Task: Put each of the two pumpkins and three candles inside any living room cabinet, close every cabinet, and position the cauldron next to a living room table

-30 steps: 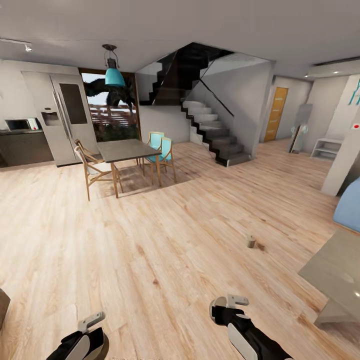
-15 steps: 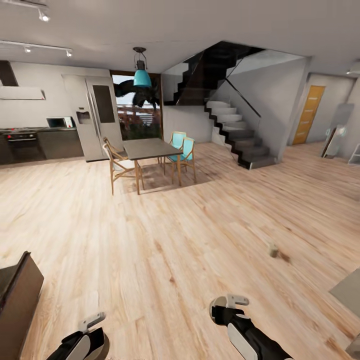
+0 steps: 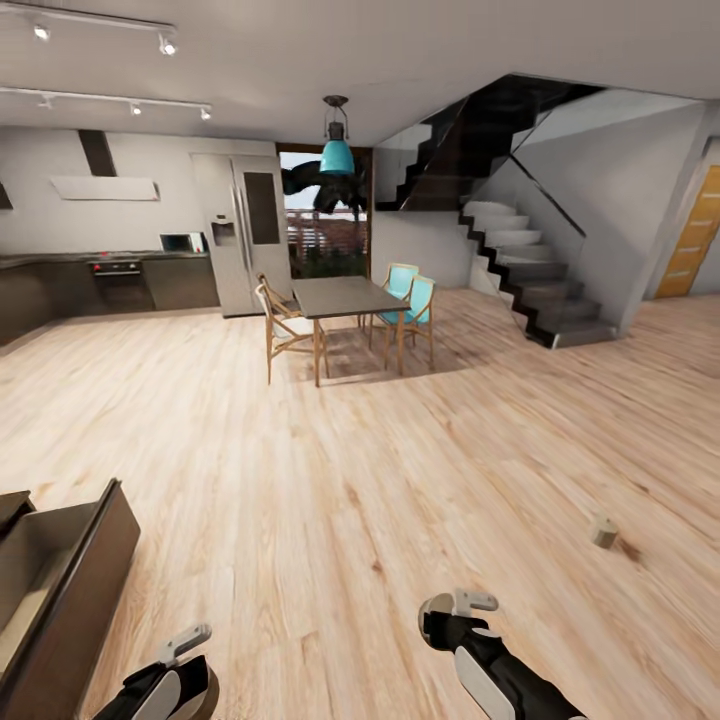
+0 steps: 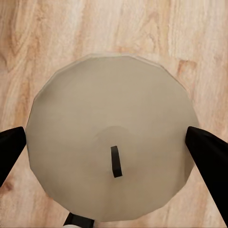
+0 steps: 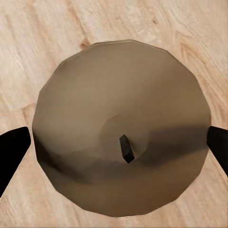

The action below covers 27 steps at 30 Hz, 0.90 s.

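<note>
At the bottom of the head view both arms are drawn in low over the wood floor, forearms pointing ahead. The left claw grips a cream candle across its sides, wick facing the wrist camera; the right claw likewise pinches a darker beige candle. A third candle stands on the floor, ahead and right. The dark-brown cabinet, a drawer open, sits at left.

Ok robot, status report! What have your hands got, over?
Left gripper shut on a candle. Right gripper shut on another candle. Third candle on floor. Cabinet open, path clear.
</note>
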Available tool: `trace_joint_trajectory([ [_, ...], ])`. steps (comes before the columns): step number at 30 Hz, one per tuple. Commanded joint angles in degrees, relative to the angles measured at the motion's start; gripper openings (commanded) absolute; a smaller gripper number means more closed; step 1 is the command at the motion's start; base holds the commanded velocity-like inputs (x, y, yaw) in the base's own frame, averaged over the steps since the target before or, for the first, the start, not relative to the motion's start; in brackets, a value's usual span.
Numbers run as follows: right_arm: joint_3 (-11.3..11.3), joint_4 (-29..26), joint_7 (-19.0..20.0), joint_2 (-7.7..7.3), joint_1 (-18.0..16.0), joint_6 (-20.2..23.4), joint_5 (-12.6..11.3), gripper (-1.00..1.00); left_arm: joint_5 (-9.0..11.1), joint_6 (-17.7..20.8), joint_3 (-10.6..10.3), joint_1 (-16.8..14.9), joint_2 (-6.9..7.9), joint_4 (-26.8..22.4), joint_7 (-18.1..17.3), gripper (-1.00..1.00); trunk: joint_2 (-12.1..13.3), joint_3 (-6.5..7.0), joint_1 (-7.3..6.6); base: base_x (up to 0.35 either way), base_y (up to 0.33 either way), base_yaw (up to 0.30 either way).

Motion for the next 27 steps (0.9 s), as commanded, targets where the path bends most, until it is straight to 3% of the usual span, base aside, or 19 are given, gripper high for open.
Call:
trace_joint_trajectory([
  [1,0.4,-0.2,-0.5,-0.1,-0.1,0.2,-0.3,-1.0,0.4,0.1,-0.4,-0.1,0.08,-0.1,0.5,-1.0,0.0,-0.06,0.01,0.059,0.0,0.29],
  [19,0.4,-0.2,-0.5,-0.1,-0.1,0.2,-0.3,-1.0,0.4,0.1,-0.4,-0.1,0.08,-0.2,0.5,-1.0,0.0,-0.06,0.01,0.007,0.0,0.29],
  [27,0.3,-0.2,-0.4,-0.18,-0.1,0.1,-0.2,-1.0,0.4,0.1,-0.4,-0.1,0.0,-0.1,0.5,-1.0,0.0,-0.06,0.01,0.213,-0.121,0.179],
])
